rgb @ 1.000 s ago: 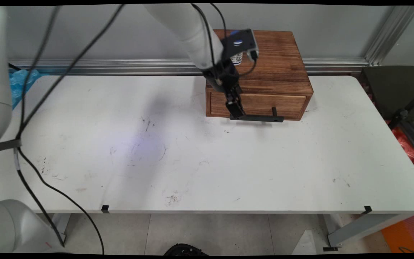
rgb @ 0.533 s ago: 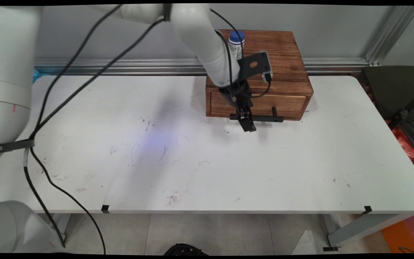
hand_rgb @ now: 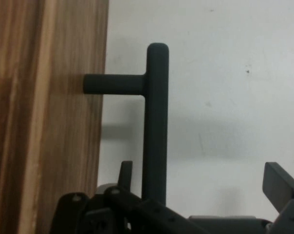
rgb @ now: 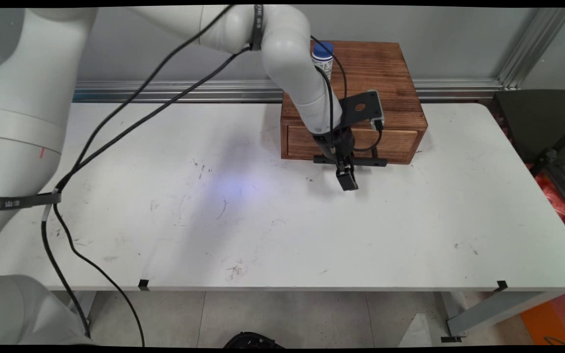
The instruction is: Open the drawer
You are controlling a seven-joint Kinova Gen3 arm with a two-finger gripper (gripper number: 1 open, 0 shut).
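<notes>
A brown wooden box (rgb: 380,73) stands at the table's back, with a drawer front (rgb: 395,143) and a black bar handle (rgb: 367,162) on two posts. My gripper (rgb: 347,180) hangs just in front of the handle's middle, pointing down at the table. In the hand view the handle (hand_rgb: 156,122) runs up between the fingers, close to the left fingertip (hand_rgb: 125,171) and far from the right one (hand_rgb: 279,181). The gripper (hand_rgb: 201,178) is open and holds nothing. A white bottle with a blue cap (rgb: 322,58) stands on top of the box, behind the arm.
The white table (rgb: 263,230) stretches wide to the left of and in front of the box. Black cables (rgb: 115,132) hang from the arm over the table's left half. A dark chair (rgb: 542,122) stands off the right end.
The gripper moved right and toward the table's near side, from the handle's left end to in front of its middle, and came lower.
</notes>
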